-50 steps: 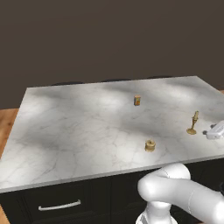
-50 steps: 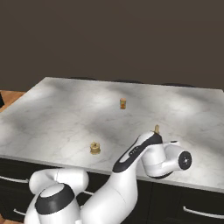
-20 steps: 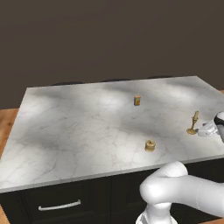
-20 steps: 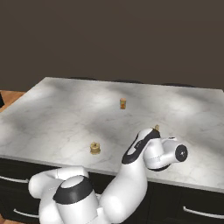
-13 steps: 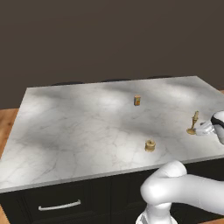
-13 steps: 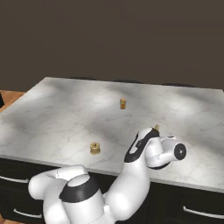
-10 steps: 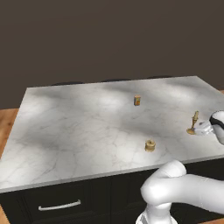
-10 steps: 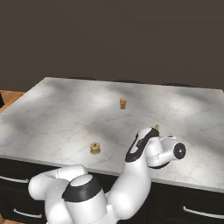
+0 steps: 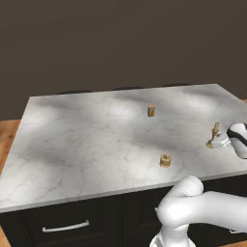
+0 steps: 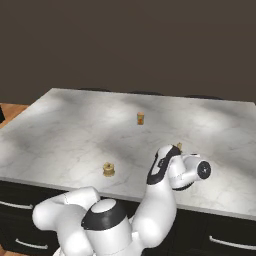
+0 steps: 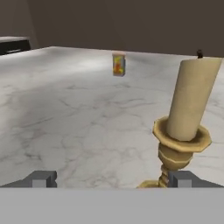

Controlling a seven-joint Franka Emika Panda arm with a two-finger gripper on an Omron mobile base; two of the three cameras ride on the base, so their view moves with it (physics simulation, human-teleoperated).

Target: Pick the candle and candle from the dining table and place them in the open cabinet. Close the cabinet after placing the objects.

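Gripper stood with jaws spread wide, grasping nothing, low over the dining table. Taper candle in brass candlestick stood upright at lower right of the hand view, just beside one fingertip. Stubby candle sat lower centre in the left base view.

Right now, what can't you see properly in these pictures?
- Candlestick: right base view, hidden behind the arm except its tip.
- Candlestick base: hand view, cut off at the bottom.
- Arm: left base view, cut off by the right edge.
- Small item at the back: too small to identify.
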